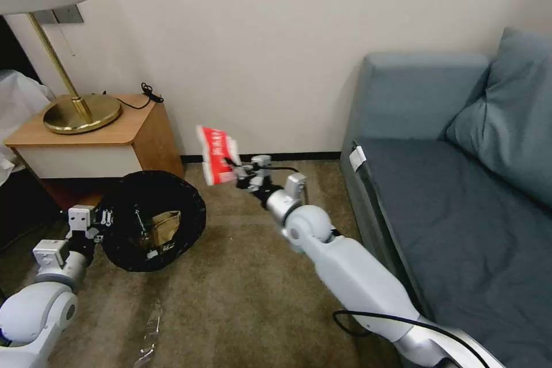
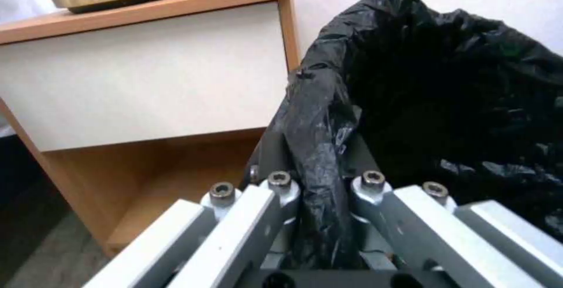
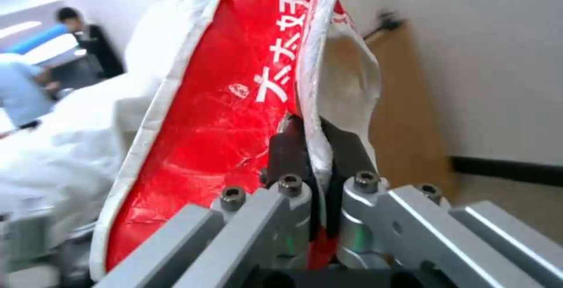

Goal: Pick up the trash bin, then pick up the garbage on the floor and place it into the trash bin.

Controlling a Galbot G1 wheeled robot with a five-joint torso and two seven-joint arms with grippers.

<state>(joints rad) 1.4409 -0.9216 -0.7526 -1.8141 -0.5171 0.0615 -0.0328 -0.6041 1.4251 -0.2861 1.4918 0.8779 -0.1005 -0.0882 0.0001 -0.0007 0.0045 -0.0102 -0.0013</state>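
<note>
Above the floor (image 1: 241,299), beside the nightstand (image 1: 92,138), our left gripper (image 1: 106,219) pinches the bag-lined rim of the trash bin (image 1: 152,221), which we hold tilted. Our right gripper (image 1: 237,168) grips the red-and-white wrapper (image 1: 215,154) aloft just beyond it.

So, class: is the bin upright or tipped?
Tipped: the bin is held by the left gripper, its mouth facing the camera, with a wrapper visible inside.

Left gripper (image 1: 102,219) clamped (low); right gripper (image 1: 237,169) clamped, arm outstretched.
</note>
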